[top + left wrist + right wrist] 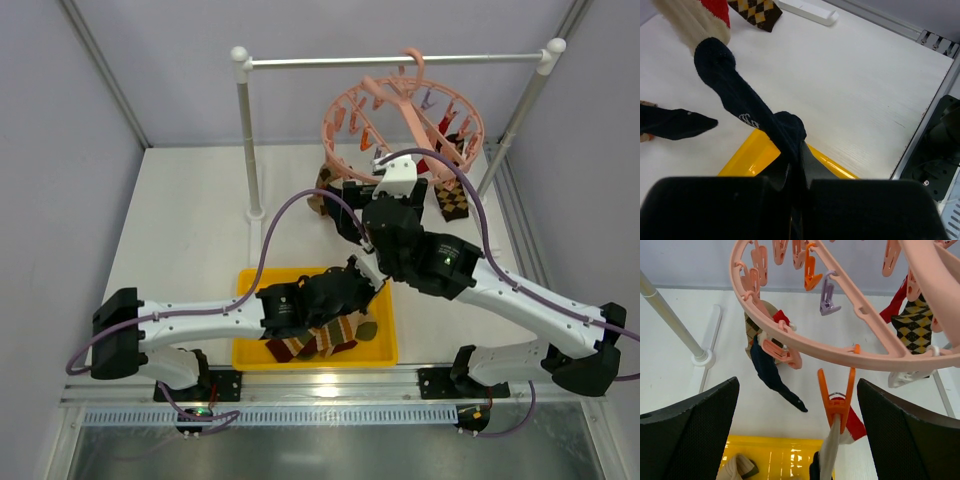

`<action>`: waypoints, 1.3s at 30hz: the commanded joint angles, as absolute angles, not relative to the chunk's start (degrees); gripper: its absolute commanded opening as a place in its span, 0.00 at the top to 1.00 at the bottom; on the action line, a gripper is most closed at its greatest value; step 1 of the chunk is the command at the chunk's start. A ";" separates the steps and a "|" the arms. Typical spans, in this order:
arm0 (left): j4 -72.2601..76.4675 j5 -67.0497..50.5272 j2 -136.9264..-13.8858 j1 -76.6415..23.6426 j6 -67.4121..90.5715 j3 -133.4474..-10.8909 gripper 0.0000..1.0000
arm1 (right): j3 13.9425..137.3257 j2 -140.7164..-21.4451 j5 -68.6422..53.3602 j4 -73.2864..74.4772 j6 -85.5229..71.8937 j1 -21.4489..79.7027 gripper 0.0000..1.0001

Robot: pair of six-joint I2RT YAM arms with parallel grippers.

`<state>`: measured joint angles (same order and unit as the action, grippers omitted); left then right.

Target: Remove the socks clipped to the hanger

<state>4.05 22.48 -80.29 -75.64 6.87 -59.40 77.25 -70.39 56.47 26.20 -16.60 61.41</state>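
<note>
The salmon-pink ring hanger [400, 120] hangs from the rail at the back right and fills the top of the right wrist view [840, 347]. An orange clip [836, 400] on it grips a cream sock with a red band [832, 450]. My right gripper [797, 390] is open, one finger on each side of that clip. My left gripper [796, 150] is shut on the navy toe of this sock [735, 100], above the bin's rim. A dark navy sock [771, 371] and an argyle sock [912, 327] hang from other clips.
A yellow bin [250, 350] at the near edge holds striped socks [320, 340]. The white-and-metal rail stand [250, 140] has posts at the back left and back right. A grey wall stands on the left and a metal rail on the right.
</note>
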 commanded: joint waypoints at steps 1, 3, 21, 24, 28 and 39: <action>8.17 22.85 -80.51 -75.23 7.21 -63.46 1.00 | 76.11 -69.79 57.48 28.57 -16.00 63.98 0.00; 8.09 22.76 -80.51 -75.15 7.38 -63.46 1.00 | 75.85 -70.13 58.18 28.65 -16.08 64.07 0.00; 8.00 21.36 -77.79 -75.15 8.17 -61.79 1.00 | 77.61 -76.20 57.74 29.00 -16.61 59.68 0.00; 8.00 21.27 -77.08 -75.23 8.35 -61.44 1.00 | 77.61 -76.81 58.44 30.84 -18.19 58.63 0.00; 7.91 21.01 -76.38 -75.23 8.44 -61.26 1.00 | 76.82 -76.99 57.75 31.20 -19.51 57.31 0.00; 7.91 20.74 -75.59 -75.23 8.35 -60.82 1.00 | 74.88 -77.52 54.23 28.56 -19.16 53.70 0.18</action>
<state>-0.38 22.41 -80.40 -74.17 10.26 -59.02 76.86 -75.07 55.05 26.89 -18.59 54.98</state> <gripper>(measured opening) 0.006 0.872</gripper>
